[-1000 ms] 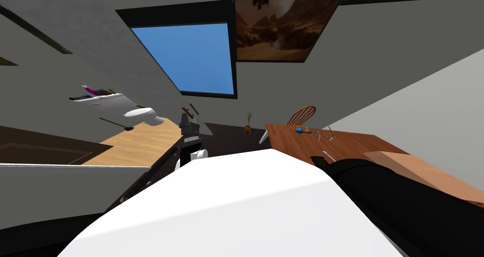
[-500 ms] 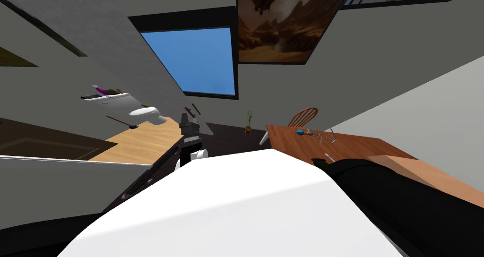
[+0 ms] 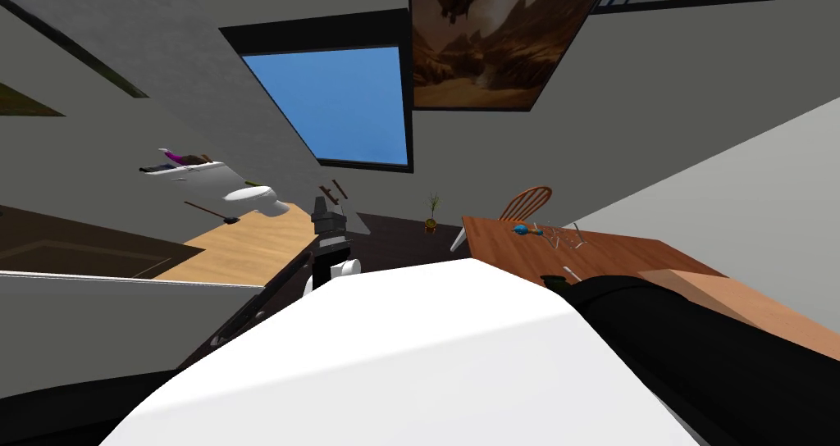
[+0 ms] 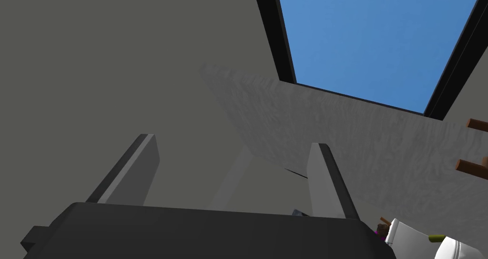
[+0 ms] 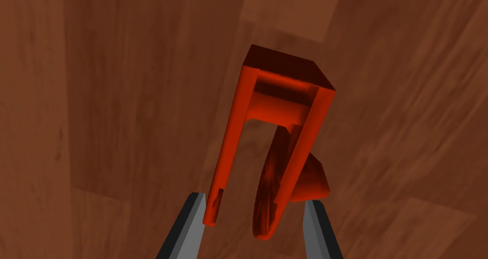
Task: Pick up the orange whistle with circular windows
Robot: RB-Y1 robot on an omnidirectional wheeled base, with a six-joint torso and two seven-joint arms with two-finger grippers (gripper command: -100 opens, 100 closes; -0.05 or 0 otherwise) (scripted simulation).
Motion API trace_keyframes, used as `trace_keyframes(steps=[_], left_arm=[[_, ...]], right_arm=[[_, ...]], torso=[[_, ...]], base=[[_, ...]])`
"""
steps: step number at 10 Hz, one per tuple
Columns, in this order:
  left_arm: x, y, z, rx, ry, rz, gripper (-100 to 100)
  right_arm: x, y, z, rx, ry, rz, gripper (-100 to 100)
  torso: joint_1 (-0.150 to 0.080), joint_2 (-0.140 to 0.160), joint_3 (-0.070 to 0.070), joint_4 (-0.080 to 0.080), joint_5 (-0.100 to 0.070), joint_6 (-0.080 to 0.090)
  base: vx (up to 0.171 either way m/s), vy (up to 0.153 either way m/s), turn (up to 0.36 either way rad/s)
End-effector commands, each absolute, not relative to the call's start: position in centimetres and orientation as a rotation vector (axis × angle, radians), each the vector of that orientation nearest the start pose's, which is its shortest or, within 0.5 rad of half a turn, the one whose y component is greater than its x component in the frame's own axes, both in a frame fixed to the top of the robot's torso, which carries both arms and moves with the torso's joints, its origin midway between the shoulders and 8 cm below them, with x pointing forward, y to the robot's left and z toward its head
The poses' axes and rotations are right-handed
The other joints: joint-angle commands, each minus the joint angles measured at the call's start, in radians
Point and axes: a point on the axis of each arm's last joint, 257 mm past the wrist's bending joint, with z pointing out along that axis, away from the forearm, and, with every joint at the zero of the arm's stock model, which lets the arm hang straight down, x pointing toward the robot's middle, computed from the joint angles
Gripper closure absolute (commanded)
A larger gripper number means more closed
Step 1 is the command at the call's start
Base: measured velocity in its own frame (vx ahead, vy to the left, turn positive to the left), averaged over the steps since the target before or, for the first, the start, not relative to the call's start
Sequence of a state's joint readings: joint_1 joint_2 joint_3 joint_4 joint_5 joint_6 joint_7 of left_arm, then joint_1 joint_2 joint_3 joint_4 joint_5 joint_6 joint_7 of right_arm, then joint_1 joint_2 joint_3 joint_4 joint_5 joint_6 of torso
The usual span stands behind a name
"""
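The right gripper (image 5: 253,198) is open, its thin fingers apart on either side of the near end of the orange-red whistle (image 5: 281,104), a boxy frame around a round disc. The whistle's near end is in view, but its circular windows are hard to make out. Its boxy end points to the gripper's 12 o'clock, over the reddish-brown wooden table (image 5: 95,104). I cannot tell whether it touches the table. The left gripper (image 4: 232,141) stands wide, holding nothing.
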State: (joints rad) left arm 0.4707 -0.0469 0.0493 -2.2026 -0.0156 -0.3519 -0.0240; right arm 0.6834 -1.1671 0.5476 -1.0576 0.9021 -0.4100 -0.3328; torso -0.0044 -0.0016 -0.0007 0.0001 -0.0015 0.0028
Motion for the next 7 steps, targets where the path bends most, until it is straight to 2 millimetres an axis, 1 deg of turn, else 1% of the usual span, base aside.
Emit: trace_keyframes(steps=[1,2,3,5,6,7], left_arm=[[37.8,30.5,-3.1,-0.832,0.717,-1.183,0],[37.8,30.5,-3.1,-0.832,0.717,-1.183,0],[37.8,30.5,-3.1,-0.832,0.717,-1.184,0],[37.8,30.5,-3.1,-0.832,0.717,-1.184,0],[37.8,30.5,-3.1,-0.832,0.717,-1.184,0],[37.8,30.5,-3.1,-0.832,0.717,-1.184,0]], right_arm=[[-7.5,-58.1,-50.0,0.037,3.104,-0.004,100],[-7.5,-58.1,-50.0,0.038,3.104,-0.004,0],[-6.7,-58.8,-48.9,0.016,3.103,0.001,100],[-6.0,-59.3,-48.0,0.003,3.102,0.005,100],[-6.2,-59.2,-48.4,0.005,3.103,0.002,100],[-6.1,-59.2,-48.3,0.006,3.102,0.002,0]], torso=[[0.000,0.000,0.000,0.000,0.000,0.000],[0.000,0.000,0.000,0.000,0.000,0.000],[0.000,0.000,0.000,0.000,0.000,0.000],[0.002,0.002,0.001,0.000,0.001,0.000],[0.002,0.002,0.001,0.000,0.001,0.000],[0.001,0.001,0.001,0.000,0.000,0.000]], base=[[0.000,0.000,0.000],[0.000,0.000,0.000],[-0.018,0.025,-0.093],[-0.029,0.031,-0.074],[-0.010,0.012,-0.008],[0.000,0.000,0.000]])
